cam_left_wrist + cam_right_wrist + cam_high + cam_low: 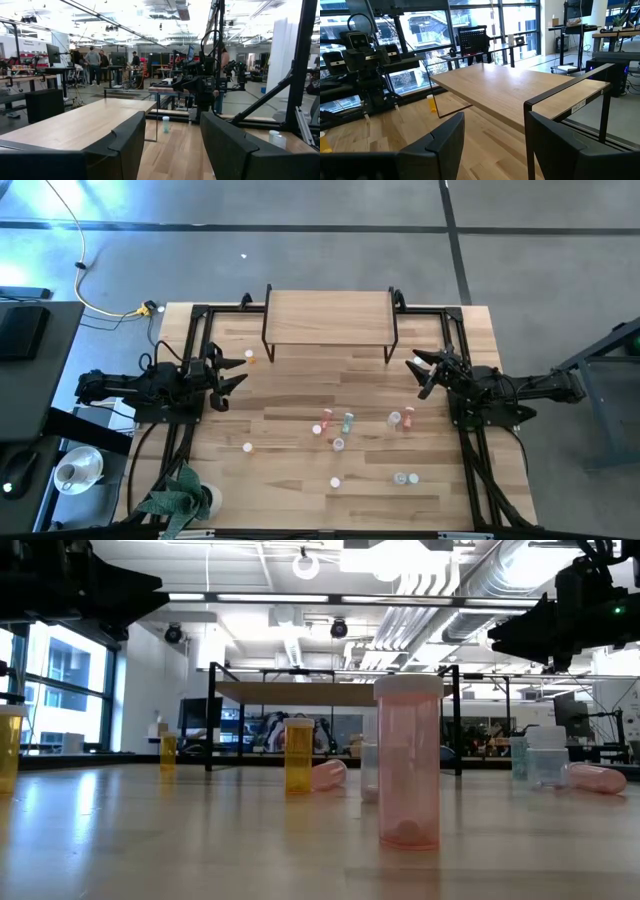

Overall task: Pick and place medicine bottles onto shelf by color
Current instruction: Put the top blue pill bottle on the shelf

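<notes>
Meanwhile both tools, left (238, 376) and right (419, 370), hover released, flanking the bare shelf (328, 318).

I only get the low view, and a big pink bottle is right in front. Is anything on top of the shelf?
Observer: No. From above, the shelf top is bare wood. The medicine bottles are all down on the table.
Operator: Are the arms holding any?
Observer: No. The left gripper sits by the table's left edge and the right gripper by its right edge, both with jaws open and empty.
</notes>
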{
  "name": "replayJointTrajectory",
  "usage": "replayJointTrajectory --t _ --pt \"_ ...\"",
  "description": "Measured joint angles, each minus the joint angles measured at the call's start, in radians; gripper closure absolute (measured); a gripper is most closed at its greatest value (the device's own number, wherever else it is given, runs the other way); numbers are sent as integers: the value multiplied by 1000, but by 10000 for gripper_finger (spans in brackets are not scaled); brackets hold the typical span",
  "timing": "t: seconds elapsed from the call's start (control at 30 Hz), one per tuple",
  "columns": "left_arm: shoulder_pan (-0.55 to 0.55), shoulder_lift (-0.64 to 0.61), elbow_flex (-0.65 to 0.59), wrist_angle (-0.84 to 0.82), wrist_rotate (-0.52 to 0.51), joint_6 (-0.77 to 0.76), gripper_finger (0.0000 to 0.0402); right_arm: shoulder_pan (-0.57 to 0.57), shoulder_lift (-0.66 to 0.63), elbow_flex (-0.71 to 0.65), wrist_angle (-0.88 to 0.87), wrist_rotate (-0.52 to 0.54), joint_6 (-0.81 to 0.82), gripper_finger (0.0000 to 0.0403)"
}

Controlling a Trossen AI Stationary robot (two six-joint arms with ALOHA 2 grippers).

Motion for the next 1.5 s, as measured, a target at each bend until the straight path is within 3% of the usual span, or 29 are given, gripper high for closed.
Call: replayJointTrajectory --t 0.73,1.1,1.4,1.5 --pt "0 0 0 2 0 -2 222 0 0 0 17 16 -53 197" --pt "0 0 0 53 0 -17 222 0 0 0 29 -125 -80 197" --pt "0 0 0 57 -12 26 222 0 0 13 147 -83 -104 197" --pt "0 0 0 56 -12 23 222 0 0 43 136 -22 -103 197"
